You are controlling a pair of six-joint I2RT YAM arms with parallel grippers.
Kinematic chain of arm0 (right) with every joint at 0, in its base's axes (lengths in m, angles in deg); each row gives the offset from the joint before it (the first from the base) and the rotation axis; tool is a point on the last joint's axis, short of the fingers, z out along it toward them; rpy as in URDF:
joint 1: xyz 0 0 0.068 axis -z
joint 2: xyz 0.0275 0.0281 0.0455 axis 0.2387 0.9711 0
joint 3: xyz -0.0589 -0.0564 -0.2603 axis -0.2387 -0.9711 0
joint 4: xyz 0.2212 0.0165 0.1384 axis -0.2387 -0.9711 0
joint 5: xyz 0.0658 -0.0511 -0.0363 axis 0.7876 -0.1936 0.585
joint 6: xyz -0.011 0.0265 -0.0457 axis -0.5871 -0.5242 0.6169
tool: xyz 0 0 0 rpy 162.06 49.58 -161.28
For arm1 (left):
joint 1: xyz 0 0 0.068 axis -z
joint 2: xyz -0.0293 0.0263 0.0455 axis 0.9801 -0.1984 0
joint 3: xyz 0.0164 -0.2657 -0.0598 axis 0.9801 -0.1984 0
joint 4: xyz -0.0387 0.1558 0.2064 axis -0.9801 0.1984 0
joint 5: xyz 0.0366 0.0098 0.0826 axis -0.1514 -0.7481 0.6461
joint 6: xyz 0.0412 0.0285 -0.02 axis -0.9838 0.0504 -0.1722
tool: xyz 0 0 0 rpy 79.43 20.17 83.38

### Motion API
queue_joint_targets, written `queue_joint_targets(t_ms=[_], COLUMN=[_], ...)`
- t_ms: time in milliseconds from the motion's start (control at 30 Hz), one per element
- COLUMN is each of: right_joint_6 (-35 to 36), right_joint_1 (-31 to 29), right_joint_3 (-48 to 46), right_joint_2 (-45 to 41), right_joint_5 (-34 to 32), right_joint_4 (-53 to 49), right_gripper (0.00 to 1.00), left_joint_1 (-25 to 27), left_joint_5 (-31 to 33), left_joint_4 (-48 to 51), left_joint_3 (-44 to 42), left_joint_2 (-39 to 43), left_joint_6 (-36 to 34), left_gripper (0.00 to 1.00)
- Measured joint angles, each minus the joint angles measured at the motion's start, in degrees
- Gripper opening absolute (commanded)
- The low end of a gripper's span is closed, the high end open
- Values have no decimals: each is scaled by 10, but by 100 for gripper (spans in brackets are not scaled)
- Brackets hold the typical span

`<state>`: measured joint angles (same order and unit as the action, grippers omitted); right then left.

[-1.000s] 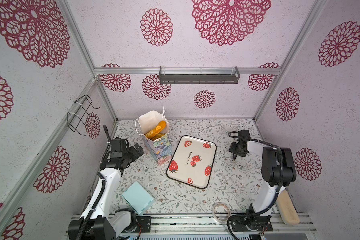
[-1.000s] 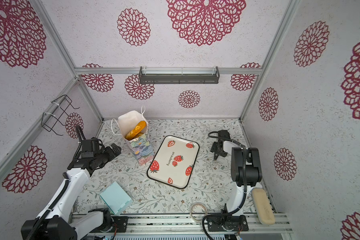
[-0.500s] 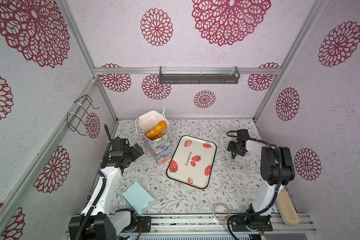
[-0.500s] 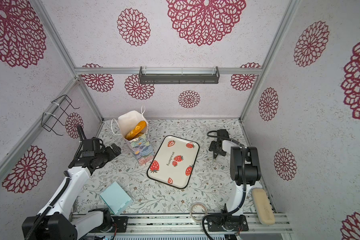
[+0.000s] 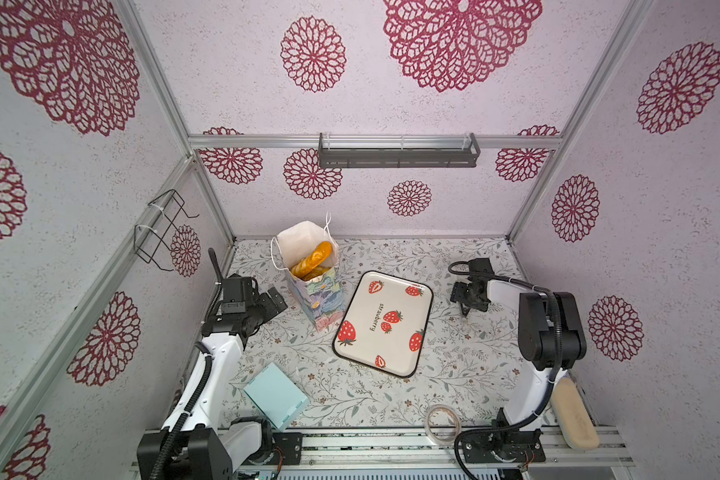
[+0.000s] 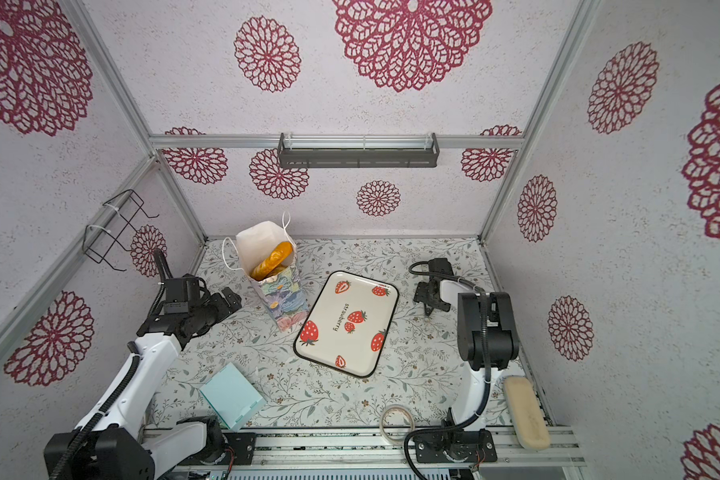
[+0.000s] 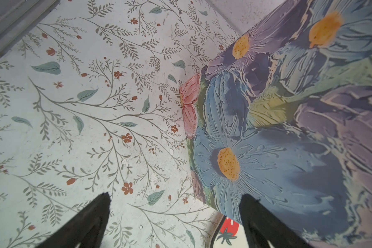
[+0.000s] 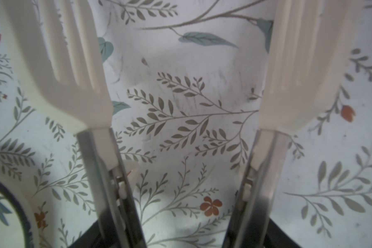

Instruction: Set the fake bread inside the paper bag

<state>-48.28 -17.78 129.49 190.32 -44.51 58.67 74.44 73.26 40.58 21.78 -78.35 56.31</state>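
Tabletop [image 5: 454,365] in leafy print, crimson-medallion walls [image 5: 242,83], paper bag [image 5: 320,297]

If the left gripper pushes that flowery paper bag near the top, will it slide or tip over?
Probably tips: the bag is tall on a narrow base, and the loaf leaning inside reaches near its rim, likely putting weight high. The paper walls would probably dent first, being thin and unsupported at the open top.

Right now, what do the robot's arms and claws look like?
The left arm and right arm have white links with boxy black joints and black ribbed cables alongside. The left gripper ends in pointed black fingers; the right gripper carries white plastic paddles on steel strips.
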Motion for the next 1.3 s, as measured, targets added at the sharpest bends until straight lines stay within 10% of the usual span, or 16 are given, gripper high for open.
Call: queue_joint_targets(t_ms=[833,1300], right_joint_6=[14,14], right_joint_1=[-13,-13], right_joint_3=[-24,-130], right_joint_2=[-19,-188], right_joint_5=[-13,-29], right_joint_4=[-3,1], right_gripper=[99,99], left_joint_1=[-1,-1], left_joint_5=[3,42], left_joint_4=[5,-1], left_joint_3=[17,17], left_joint_2=[-19,-35], left_joint_6=[-7,8], left_gripper=[97,97])
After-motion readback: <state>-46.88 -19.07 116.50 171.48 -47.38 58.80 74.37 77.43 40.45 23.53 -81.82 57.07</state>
